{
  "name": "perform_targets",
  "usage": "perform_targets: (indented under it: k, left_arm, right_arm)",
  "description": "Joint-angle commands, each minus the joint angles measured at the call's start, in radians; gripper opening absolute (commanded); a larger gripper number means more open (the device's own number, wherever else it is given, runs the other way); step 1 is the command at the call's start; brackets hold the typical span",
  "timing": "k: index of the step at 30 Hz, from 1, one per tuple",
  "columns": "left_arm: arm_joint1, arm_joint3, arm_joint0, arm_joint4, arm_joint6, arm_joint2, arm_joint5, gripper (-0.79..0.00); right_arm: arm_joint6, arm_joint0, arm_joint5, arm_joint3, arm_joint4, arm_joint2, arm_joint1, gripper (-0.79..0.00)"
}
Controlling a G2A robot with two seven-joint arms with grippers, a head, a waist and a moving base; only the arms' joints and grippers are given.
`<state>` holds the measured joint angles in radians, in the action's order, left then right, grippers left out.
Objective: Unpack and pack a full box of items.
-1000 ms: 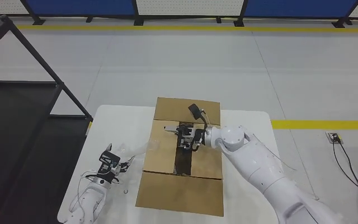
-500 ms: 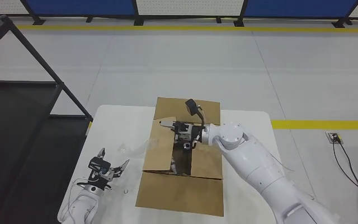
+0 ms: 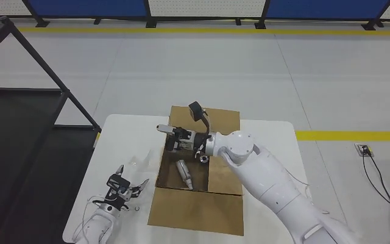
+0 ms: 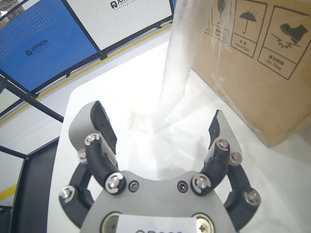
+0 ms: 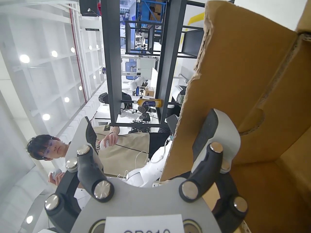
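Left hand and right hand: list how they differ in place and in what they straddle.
The left hand is low over the table beside the box, facing a clear plastic bag; the right hand is at the box's raised flap. The left hand holds nothing; the flap's edge stands between the right hand's fingers. Both are open.

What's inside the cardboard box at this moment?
In the cardboard box, one pale tube-shaped item lies in the open gap. A flap and the right arm cover the rest.
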<state>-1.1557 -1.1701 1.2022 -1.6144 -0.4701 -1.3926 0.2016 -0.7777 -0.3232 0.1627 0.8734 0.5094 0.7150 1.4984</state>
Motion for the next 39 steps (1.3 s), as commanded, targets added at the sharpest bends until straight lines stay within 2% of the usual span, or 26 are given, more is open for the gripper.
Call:
perform_targets:
  k: [1,7,14,19,25,32,35,39]
  left_arm:
    - [-0.007,0.013,-0.018,0.008,0.003,0.019,-0.022,0.0]
    - [-0.022,0.04,-0.053,0.044,0.002,0.05,-0.082,0.0]
    - [-0.035,0.088,-0.119,0.043,0.025,0.09,-0.077,0.0]
    - [-0.042,0.12,-0.15,0.068,0.009,0.085,-0.121,0.0]
    - [-0.034,0.106,-0.113,0.147,-0.017,0.005,-0.164,0.0]
    - [-0.028,0.022,-0.04,0.205,-0.014,-0.061,-0.205,0.0]
    - [-0.027,-0.005,-0.022,0.199,0.01,-0.067,-0.2,0.0]
    - [-0.027,-0.013,-0.023,0.134,0.041,-0.034,-0.162,0.0]
  right_arm:
    - [-0.001,0.003,-0.003,0.002,-0.001,-0.004,0.007,0.0]
    - [0.003,-0.001,0.013,0.0,0.015,-0.009,0.029,0.0]
    - [-0.001,0.0,0.036,-0.029,0.022,-0.015,0.054,0.0]
    - [-0.006,0.006,0.04,-0.056,0.018,-0.012,0.067,0.0]
    - [-0.019,0.013,0.044,-0.083,0.016,-0.002,0.079,0.0]
    - [-0.04,0.029,0.045,-0.119,0.017,0.01,0.094,0.0]
    - [-0.05,0.036,0.048,-0.136,0.017,0.013,0.101,0.0]
    - [-0.059,0.043,0.053,-0.159,0.018,0.019,0.109,0.0]
